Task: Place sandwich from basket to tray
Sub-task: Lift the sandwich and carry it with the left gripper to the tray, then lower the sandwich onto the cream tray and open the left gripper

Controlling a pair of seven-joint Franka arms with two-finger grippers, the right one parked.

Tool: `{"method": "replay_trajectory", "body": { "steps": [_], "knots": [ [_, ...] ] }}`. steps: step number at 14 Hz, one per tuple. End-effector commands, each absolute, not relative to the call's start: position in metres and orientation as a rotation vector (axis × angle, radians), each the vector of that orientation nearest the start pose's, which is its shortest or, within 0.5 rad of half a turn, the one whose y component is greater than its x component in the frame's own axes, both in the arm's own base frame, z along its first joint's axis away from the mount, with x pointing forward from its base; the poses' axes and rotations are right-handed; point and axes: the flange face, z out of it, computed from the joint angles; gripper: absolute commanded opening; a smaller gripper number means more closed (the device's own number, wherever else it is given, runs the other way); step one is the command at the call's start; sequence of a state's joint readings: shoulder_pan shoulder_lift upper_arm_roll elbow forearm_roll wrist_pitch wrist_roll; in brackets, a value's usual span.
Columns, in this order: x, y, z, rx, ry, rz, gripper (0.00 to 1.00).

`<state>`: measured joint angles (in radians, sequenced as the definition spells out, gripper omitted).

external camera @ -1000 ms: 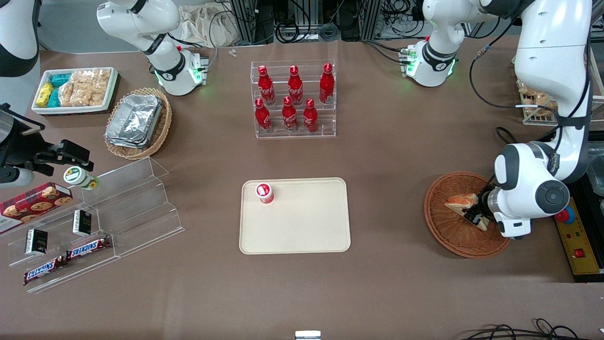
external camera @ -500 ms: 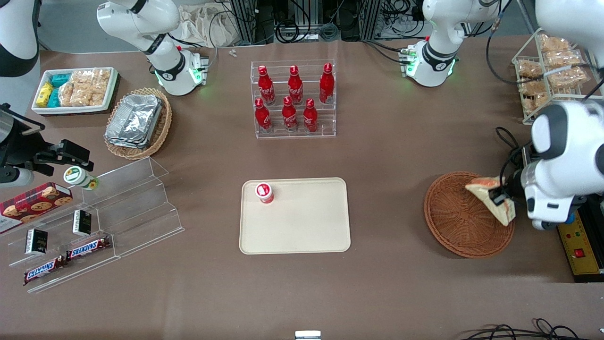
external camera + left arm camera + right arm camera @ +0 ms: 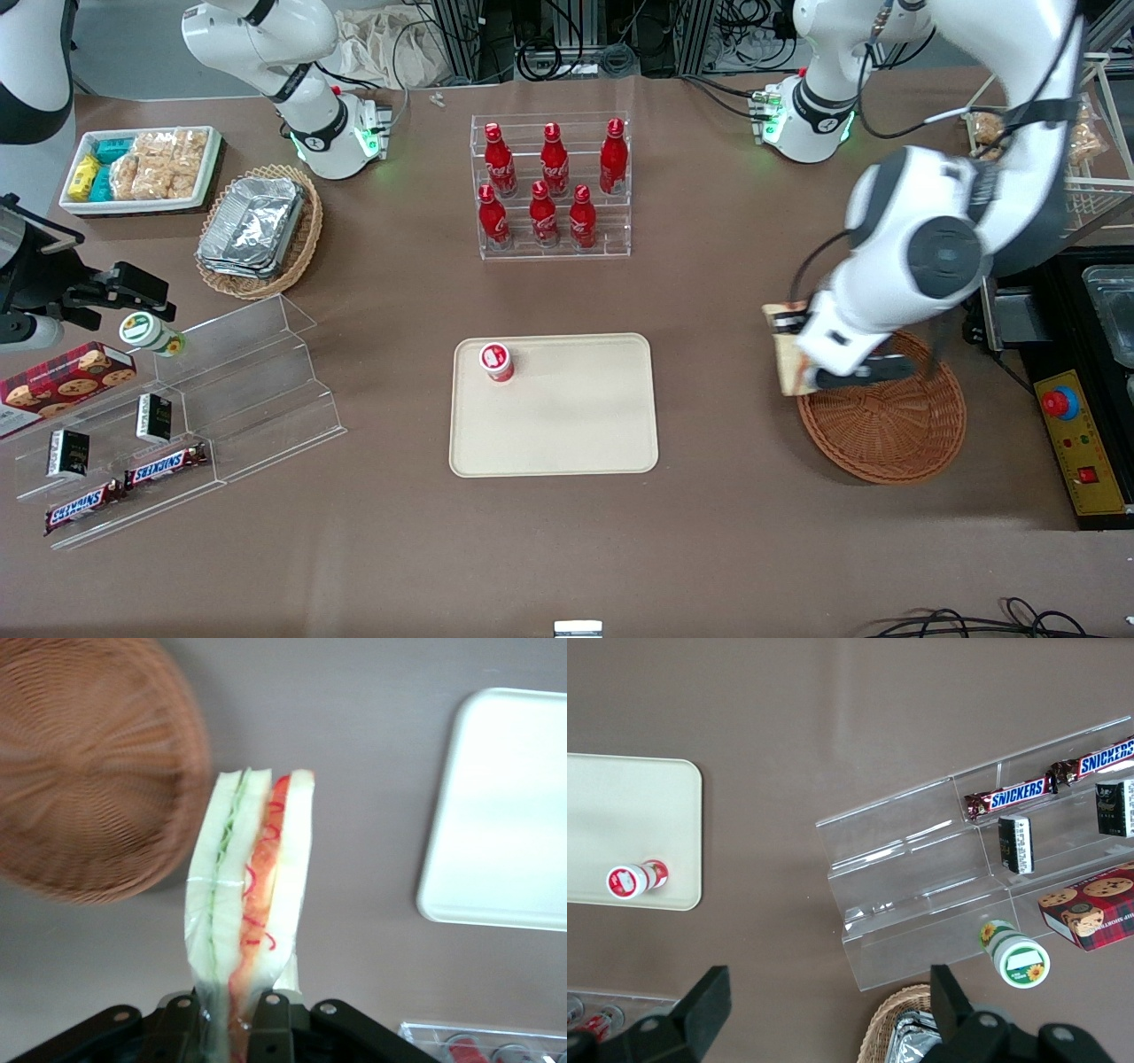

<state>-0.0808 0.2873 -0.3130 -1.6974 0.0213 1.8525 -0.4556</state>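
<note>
My left gripper (image 3: 804, 356) is shut on the sandwich (image 3: 784, 374) and holds it in the air over the rim of the reddish-brown basket (image 3: 886, 430), on the side nearest the tray (image 3: 567, 425). In the left wrist view the fingers (image 3: 275, 1017) pinch the wrapped wedge (image 3: 252, 886) at its base, and its green and red-orange layers face the camera. The basket (image 3: 89, 771) is empty in that view, and the cream tray (image 3: 505, 806) lies across a strip of bare table from it. The tray also shows in the right wrist view (image 3: 620, 815).
A red-and-white cup (image 3: 497, 361) stands on the tray's corner farther from the front camera. An acrylic rack of red bottles (image 3: 551, 186) stands farther from the camera than the tray. A control box with a red button (image 3: 1076, 434) lies beside the basket.
My left gripper has lifted the sandwich out of the basket, then swung over the basket to its tray-side rim. The basket is now empty.
</note>
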Motion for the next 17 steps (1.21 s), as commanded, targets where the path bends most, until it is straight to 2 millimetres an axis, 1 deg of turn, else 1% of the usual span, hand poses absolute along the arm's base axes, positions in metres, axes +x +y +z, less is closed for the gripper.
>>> {"method": "replay_trajectory", "body": {
  "steps": [1, 2, 3, 4, 5, 6, 7, 8, 9, 10, 11, 12, 13, 14, 15, 17],
  "knots": [
    [0.581, -0.292, 0.394, -3.181, 0.070, 0.107, 0.00],
    [0.581, -0.314, 0.379, -3.189, 0.115, 0.063, 0.00],
    [0.576, -0.342, 0.363, -3.203, 0.137, 0.045, 0.00],
    [0.574, -0.370, 0.344, -3.211, 0.113, 0.067, 0.00],
    [0.578, -0.390, 0.323, -3.194, 0.094, 0.066, 0.00],
    [0.579, -0.404, 0.298, -3.148, 0.078, 0.046, 0.00],
    [0.579, -0.409, 0.275, -3.108, 0.039, 0.036, 0.00],
    [0.576, -0.413, 0.259, -3.085, 0.035, 0.028, 0.00],
    [0.576, -0.419, 0.254, -3.105, 0.035, 0.006, 0.00],
    [0.577, -0.420, 0.247, -3.114, 0.039, -0.003, 0.00],
    [0.576, -0.420, 0.235, -3.111, 0.044, 0.012, 0.00],
    [0.577, -0.421, 0.231, -3.122, 0.041, 0.002, 0.14],
    [0.579, -0.422, 0.231, -3.141, 0.037, -0.020, 0.55],
    [0.581, -0.423, 0.233, -3.149, 0.045, -0.045, 1.00],
    [0.583, -0.422, 0.234, -3.152, 0.051, -0.055, 1.00],
    [0.587, -0.419, 0.243, -3.156, 0.062, -0.076, 1.00]
  ]
}}
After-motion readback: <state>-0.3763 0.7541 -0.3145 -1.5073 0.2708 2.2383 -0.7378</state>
